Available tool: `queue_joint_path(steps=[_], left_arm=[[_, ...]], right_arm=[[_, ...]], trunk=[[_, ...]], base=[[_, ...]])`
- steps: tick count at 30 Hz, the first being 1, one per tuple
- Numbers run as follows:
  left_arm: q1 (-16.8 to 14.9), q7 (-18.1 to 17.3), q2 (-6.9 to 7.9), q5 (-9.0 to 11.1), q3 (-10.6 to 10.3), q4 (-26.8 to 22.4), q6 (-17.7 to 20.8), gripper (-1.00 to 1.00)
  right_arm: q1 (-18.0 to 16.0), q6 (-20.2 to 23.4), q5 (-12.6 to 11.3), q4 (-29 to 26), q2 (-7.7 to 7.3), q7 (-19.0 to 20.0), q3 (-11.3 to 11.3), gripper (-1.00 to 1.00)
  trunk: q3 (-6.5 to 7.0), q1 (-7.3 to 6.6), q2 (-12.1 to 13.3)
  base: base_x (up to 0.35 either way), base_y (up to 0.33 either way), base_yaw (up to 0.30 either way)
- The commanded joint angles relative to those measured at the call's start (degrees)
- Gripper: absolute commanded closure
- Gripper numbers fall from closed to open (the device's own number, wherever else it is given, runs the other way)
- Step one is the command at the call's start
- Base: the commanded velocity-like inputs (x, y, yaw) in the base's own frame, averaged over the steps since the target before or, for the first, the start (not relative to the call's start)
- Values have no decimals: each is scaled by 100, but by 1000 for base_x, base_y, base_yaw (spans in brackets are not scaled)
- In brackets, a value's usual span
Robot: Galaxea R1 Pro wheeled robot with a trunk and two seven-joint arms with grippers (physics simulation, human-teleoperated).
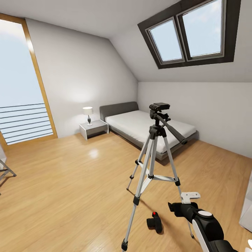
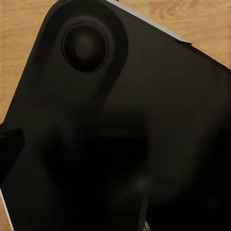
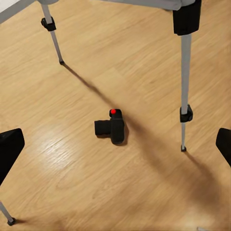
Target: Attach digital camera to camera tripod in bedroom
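The robot is in the bedroom, but the camera is not on the stand yet.

The bedroom has a sloped white ceiling, a skylight (image 1: 190,31), a wood floor (image 1: 70,182) and a bed (image 1: 147,127) by the far wall. The camera tripod (image 1: 154,168) stands tall on the floor in front of the robot, and nothing is fixed on its black head. The digital camera (image 1: 154,222) lies on the floor between the tripod's legs, with its red button showing. The right gripper (image 3: 115,149) hangs above the camera, not touching it, and its two fingers are spread wide apart. The left wrist view shows a dark robot part up close, so I cannot tell how the left claw stands. I think almost all the work is left: pick up the camera, lift it, and set it on top of the tripod.
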Motion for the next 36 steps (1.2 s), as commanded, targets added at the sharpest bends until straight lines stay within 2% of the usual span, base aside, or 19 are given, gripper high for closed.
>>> queue_joint_path(steps=[1, 3, 6, 10, 11, 13, 18, 20, 24, 28, 31, 35, 36], left_arm=[[3, 0, -1, 28, -3, -10, -3, -100], [3, 0, 1, 32, -3, -10, -3, -100], [3, -4, -2, 28, -8, -10, -3, -100], [3, -7, -5, 26, -15, -10, -3, -100], [3, -8, -5, 25, -17, -10, -3, -100], [3, -8, -4, 25, -18, -10, -3, -100], [3, -5, -9, 22, -17, -10, -3, -100], [3, -2, -10, 18, -21, -10, -3, -100], [3, -1, -10, 17, -23, -10, -3, -100], [3, 0, -11, 11, -27, -10, -3, -100], [3, 0, -11, -4, -31, -15, -8, -100], [3, -5, -16, -30, -39, -18, -11, -100], [3, -6, -15, -31, -40, -18, -11, -100]], right_arm=[[-3, 21, -4, -7, -2, 8, -2, -100], [-3, 11, -6, -5, -4, 8, -17, -100], [-41, -159, -12, -28, -39, 236, -41, -100], [-367, -365, -17, -49, -72, 852, -153, -100], [-514, -394, -17, -48, -81, 1074, -245, -100], [-631, -415, -17, -48, -85, 1248, -356, -100], [-783, -454, -12, -33, -82, 1434, -564, -100], [-832, -495, 16, 2, -30, 1493, -641, -100], [-848, -481, -10, 13, -12, 1568, -640, -100], [-854, -444, -30, 14, -36, 1935, -628, -100], [-855, -439, -26, 16, -52, 2260, -634, -100], [-856, -445, -1, 23, -92, 2969, -666, -100], [-856, -449, 3, 25, -94, 3026, -670, -100]], trunk=[[-5, 0, -3], [-5, 0, -3], [-5, 0, -3], [-5, 0, -3], [-5, 0, -3], [-5, 0, -3], [-5, 0, -3], [-5, 0, -3], [-5, 0, -3], [-5, 0, -3], [-5, 0, -3], [-5, 0, -3], [-5, 0, -3]], base=[[0, 0, 0], [0, 0, 0], [0, 0, 0], [0, 0, 0], [0, 0, 0], [0, 0, 0], [0, 0, 0], [0, 0, 0], [0, 0, 0], [0, 0, 0], [0, 2, 0], [0, 100, 0], [0, 223, 0]])
